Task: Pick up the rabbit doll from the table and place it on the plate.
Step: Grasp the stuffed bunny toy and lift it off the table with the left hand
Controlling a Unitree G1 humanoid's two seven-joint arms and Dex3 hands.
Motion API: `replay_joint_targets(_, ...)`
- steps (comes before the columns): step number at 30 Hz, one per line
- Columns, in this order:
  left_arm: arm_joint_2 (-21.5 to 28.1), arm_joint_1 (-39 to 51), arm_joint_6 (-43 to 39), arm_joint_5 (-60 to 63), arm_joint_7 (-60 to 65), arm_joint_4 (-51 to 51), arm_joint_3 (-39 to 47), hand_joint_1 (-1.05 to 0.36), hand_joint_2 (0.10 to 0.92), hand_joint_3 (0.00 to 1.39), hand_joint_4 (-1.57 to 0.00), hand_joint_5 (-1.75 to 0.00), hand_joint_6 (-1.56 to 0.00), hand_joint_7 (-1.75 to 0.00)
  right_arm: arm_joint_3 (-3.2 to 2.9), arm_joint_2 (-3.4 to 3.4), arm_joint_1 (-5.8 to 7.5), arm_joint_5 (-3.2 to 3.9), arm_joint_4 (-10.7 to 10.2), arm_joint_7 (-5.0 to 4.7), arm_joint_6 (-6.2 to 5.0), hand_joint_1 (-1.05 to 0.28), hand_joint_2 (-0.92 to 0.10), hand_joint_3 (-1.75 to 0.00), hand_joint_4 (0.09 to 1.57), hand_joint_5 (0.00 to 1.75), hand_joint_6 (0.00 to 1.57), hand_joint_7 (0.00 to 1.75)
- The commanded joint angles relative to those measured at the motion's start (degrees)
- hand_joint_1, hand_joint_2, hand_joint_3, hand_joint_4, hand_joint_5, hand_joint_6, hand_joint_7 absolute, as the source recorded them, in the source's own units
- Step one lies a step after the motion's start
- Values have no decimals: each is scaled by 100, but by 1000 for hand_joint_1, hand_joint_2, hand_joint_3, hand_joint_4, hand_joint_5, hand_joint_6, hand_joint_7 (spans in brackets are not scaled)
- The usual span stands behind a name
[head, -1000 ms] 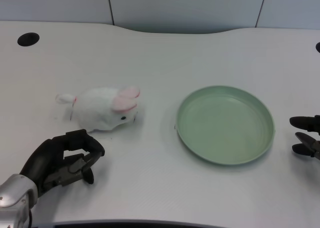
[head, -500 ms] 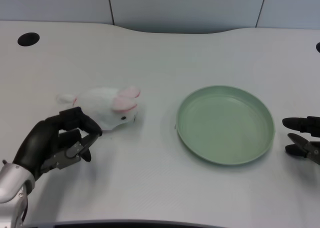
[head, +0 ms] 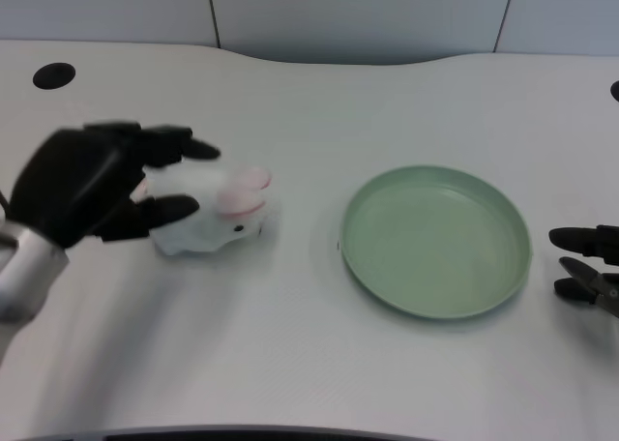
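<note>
1. Head view — what had just changed: the left hand (head: 92,185) had risen from the near edge of the counter (head: 290,364) and swung over the rear half of the rabbit doll (head: 218,214). Its fingers (head: 179,143) were spread, the upper ones reaching across the doll's back and a lower one (head: 164,209) lying along the doll's near flank. The hand was blurred with motion, so I cannot tell whether it touched the plush; it was released and had not gripped the doll.

2. Head view — what that meant for the task: by my reading this was the reach just before the grasp. The doll lay on the counter, head and pink ears (head: 247,190) turned toward the green plate (head: 503,267), well apart from it. The plate held nothing, so the lift and carry were not yet done.

3. Head view — against the earlier frames: a second ago the hand sat low at the counter's near-left with its fingers curled in, short of the doll; half a second ago it had crept up beside the doll's tail, fingers bent. Now it stood higher and further in, opened wide — hiding the tail and hindquarters. The doll's head and ears, and the plate, kept their places. The right hand (head: 585,267) waited at the right edge, scarcely shifted.
</note>
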Motion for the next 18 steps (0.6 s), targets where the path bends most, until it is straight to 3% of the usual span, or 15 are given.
replay_joint_targets(1,199,-175,371,460,34,-60,-312,-634,921,180,-274,-228,-442,-2,-36,-75,-37,22,79,-28,9,-443,-921,-205,1112,11,906,5)
replay_joint_targets(4,337,-535,764,826,-349,21,-665,-729,921,150,-131,-142,-280,0,-21,-84,-19,-4,18,-49,42,-444,-921,-202,1103,6,905,4)
replay_joint_targets(7,392,-944,1014,860,-827,326,-931,-823,921,143,-26,-82,-135,0,-36,-76,-3,28,-4,-27,39,-445,-921,-200,1103,6,912,7)
replay_joint_targets(10,428,-1296,1102,718,-1310,638,-1122,-872,921,152,-2,-28,-73,-3,-41,-67,-2,36,27,-27,9,-446,-921,-197,1107,8,918,9)
replay_joint_targets(14,346,-1785,1177,340,-2109,1193,-1291,-922,921,159,1,0,-34,-1,-10,-62,57,-5,-41,-48,-62,-449,-921,-196,1111,9,921,8)
replay_joint_targets(16,203,-2013,1185,117,-2369,1635,-1346,-945,921,165,1,1,-13,0,11,-69,91,-40,-147,-84,83,-463,-921,-200,1109,8,913,4)
replay_joint_targets(18,31,-2274,1218,-61,-2594,2168,-1417,-968,921,177,1,1,-2,1,-13,-58,128,4,-203,-71,88,-457,-921,-197,1109,8,905,2)
